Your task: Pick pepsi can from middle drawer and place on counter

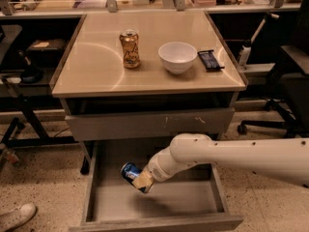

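The pepsi can (130,171) is blue with a silver end and lies tilted on its side in my gripper (141,180), held above the floor of the open middle drawer (149,204). My gripper is shut on the can, its tan pads around the can's right end. My white arm (231,157) reaches in from the right. The tan counter (96,66) tops the cabinet above.
On the counter stand a gold-orange can (130,48), a white bowl (177,56) and a dark snack packet (210,60). A grey scuffed drawer front (149,123) sits above the open drawer. An office chair (285,81) is at the right, a shoe (14,217) at bottom left.
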Tool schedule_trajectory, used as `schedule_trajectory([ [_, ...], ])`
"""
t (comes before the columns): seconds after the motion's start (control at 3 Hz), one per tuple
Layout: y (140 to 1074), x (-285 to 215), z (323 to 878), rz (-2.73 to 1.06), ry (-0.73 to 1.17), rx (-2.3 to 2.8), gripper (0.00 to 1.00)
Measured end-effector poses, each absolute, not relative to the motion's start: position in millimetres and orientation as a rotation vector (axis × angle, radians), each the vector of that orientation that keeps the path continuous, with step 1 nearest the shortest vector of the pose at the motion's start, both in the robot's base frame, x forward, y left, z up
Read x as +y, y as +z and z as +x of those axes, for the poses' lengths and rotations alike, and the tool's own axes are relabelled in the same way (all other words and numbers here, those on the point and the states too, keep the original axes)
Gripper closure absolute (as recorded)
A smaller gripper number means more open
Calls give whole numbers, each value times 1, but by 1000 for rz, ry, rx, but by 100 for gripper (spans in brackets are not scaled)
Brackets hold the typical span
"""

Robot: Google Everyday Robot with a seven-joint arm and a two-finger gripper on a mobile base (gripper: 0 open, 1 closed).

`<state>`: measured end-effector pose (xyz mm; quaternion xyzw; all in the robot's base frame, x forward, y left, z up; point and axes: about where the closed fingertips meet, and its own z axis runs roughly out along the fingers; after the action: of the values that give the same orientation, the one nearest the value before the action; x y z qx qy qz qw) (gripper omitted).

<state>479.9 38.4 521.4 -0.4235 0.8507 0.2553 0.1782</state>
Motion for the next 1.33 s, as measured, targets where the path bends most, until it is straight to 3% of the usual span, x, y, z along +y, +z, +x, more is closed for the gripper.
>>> schedule_trajectory([
  [1.33,698,72,452,-1340,691,2218,100],
])
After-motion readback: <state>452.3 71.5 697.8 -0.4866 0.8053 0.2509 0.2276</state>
